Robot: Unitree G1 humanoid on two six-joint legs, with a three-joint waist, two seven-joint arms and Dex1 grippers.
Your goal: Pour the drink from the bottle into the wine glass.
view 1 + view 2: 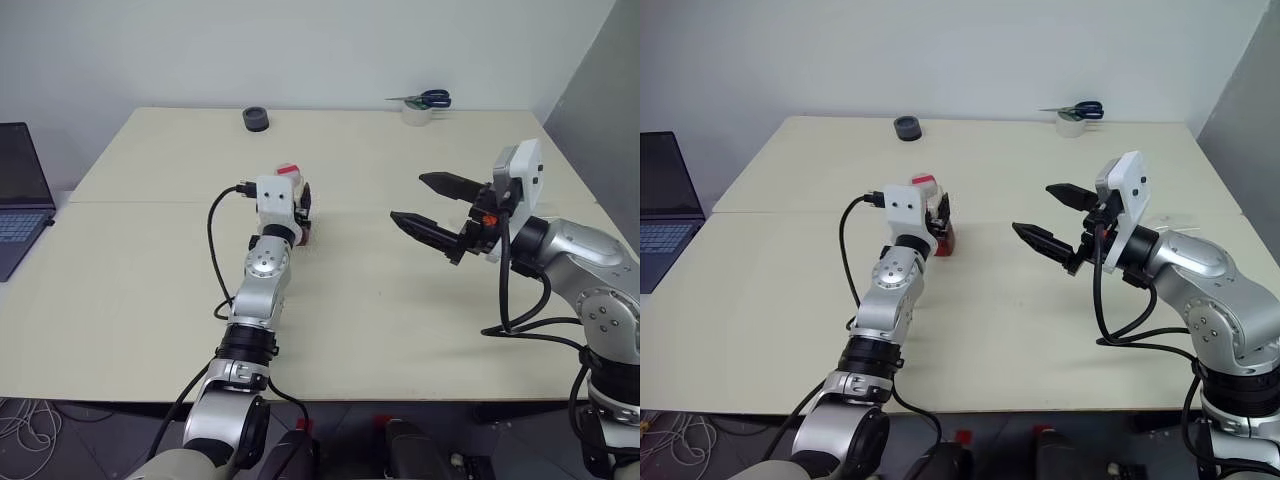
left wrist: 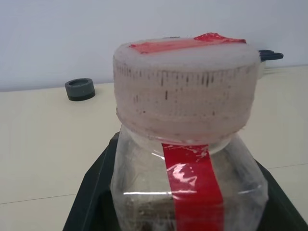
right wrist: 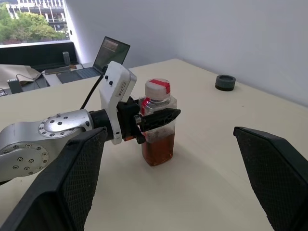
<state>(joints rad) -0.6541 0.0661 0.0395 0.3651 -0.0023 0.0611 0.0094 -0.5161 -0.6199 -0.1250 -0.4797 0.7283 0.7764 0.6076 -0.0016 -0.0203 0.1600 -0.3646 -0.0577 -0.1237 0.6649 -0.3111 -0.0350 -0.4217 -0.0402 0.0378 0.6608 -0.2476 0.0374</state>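
the left hand (image 3: 151, 118) pinches the bottle (image 3: 158, 126) just below its capped neck, a hold that should let it lift and tip. the bottle stands upright on the counter (image 1: 400, 300), the drink (image 3: 158, 147) low inside. the right hand (image 1: 430, 208) hovers well apart, fingers spread, probably waiting to take the cap.

bottle (image 1: 291, 176): mostly hidden behind the left wrist housing in the head views, cap alone showing | bottle base: cut off by the left wrist view's edge | laptop (image 1: 18, 195): cut by the frame edge | scissors (image 1: 428, 98): far, blades partly hidden by tape roll (image 1: 417, 113) | right gripper (image 3: 163, 183) fingers: cut off by the right wrist view's edge
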